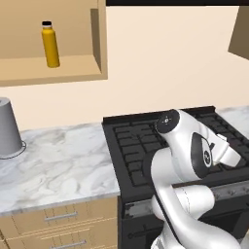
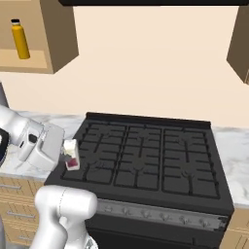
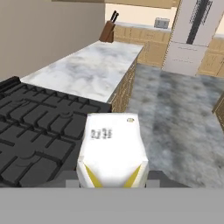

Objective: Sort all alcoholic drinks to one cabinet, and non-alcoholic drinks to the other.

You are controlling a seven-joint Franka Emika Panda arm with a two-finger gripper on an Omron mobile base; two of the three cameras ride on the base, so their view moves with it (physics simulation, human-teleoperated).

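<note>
While the arm hangs over the near left corner of the black stove (image 2: 146, 155), the gripper (image 2: 65, 156) is clamped on a small white carton (image 2: 71, 148) with a reddish patch low on its side, so it's closed on that and not on any bottle. From the hand view the carton (image 3: 113, 148) sits right between the finger tips, with yellow stripes on its lower corners and a bit of dark print on top that's too small to read. The orange bottle (image 1: 50, 44) with the black cap stands upright on the shelf of the open tan wall cabinet (image 1: 99, 39), up on the far left, well apart from the gripper. A second tan cabinet (image 2: 239, 44) peeks in at the far right. Left of the stove is the marble counter (image 1: 63, 160) with a grey cylinder (image 1: 7, 129) standing on it by the wall. Off along the counter in the hand view I can make out a knife block (image 3: 107, 30) and a fridge (image 3: 192, 30).
</note>
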